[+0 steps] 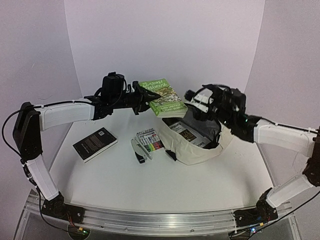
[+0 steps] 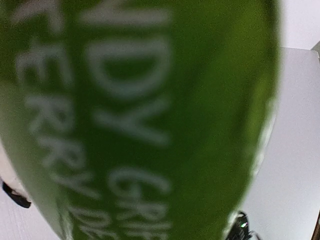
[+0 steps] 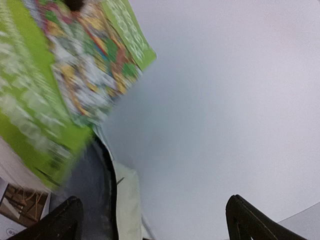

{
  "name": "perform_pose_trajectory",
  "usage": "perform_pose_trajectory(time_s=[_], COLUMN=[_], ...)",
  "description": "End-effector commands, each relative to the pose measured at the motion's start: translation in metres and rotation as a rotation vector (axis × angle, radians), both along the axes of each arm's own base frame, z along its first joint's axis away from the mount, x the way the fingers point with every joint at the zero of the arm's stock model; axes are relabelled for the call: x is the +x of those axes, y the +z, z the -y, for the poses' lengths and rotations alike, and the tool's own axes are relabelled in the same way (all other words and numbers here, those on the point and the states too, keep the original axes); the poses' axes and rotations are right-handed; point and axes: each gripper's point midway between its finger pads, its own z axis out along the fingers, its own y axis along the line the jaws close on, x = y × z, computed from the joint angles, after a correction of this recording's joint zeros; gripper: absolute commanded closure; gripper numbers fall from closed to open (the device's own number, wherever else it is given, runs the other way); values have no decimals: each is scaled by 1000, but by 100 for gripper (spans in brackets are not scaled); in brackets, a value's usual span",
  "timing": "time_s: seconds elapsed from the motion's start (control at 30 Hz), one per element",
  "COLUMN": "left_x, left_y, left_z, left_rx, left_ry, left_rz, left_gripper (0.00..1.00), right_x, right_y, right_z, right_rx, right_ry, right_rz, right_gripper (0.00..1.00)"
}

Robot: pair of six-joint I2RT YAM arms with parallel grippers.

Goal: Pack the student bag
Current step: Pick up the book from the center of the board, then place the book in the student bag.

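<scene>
As we look down from above, student bag (image 1: 197, 150): a cream soft fabric backpack with a black zipper and dark grey lining. It lies on the white table (image 1: 125, 185) at about 2 o'clock from the table's middle, mouth open upward.
inside the bag: a flat pale-covered book (image 1: 189, 134) shows in the opening.
green paperback book (image 1: 162, 97): bright green cover with a busy picture and white lettering. It is raised off the table at 11 o'clock of the student bag and tilted, its 3 o'clock end over the bag's rim.
left gripper (image 1: 144, 98): we see it clamped on the 9 o'clock edge of the green paperback book. The left wrist view is filled by the blurred cover, so the fingers are hidden there.
right gripper (image 3: 156, 217): released, its two dark fingertips spread wide with nothing between them. It hangs at 12 o'clock of the student bag, near the book's 3 o'clock end.
black rectangular paperback (image 1: 95, 144): flat at 9 o'clock from the table's middle, well apart from the bag.
clear pack of coloured markers (image 1: 149, 140): at 9 o'clock of the bag, just beside it.
small silver-and-black item (image 1: 140, 151): at 7 o'clock of the marker pack, close against it. It is perhaps a stapler, but we find it too small to tell.
</scene>
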Motion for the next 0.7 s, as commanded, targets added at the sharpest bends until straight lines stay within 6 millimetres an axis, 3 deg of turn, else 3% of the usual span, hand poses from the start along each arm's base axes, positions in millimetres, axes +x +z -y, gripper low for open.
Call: perform_pose_trajectory(time_s=[0.0, 0.1, 0.2, 0.47, 0.67], left_x=[-2, -4, -5, -13, -20], left_y=[48, 41, 41, 39, 37], left_z=[-37, -50, -63, -76, -81], left_rx=[-51, -40, -44, -18, -6], left_ry=[96, 135, 173, 198, 200], left_rz=[125, 109, 106, 96, 91], left_gripper=[100, 100, 100, 100, 100], right_x=[-12, -20, -14, 34, 71], right_y=[-56, -77, -101, -162, -187], right_z=[27, 18, 12, 9, 20], right_rx=[50, 42, 26, -61, -119], right_ry=[-19, 7, -14, -188, -340], right_rz=[-570, -751, -852, -939, -872], right_gripper=[2, 2, 2, 2, 14])
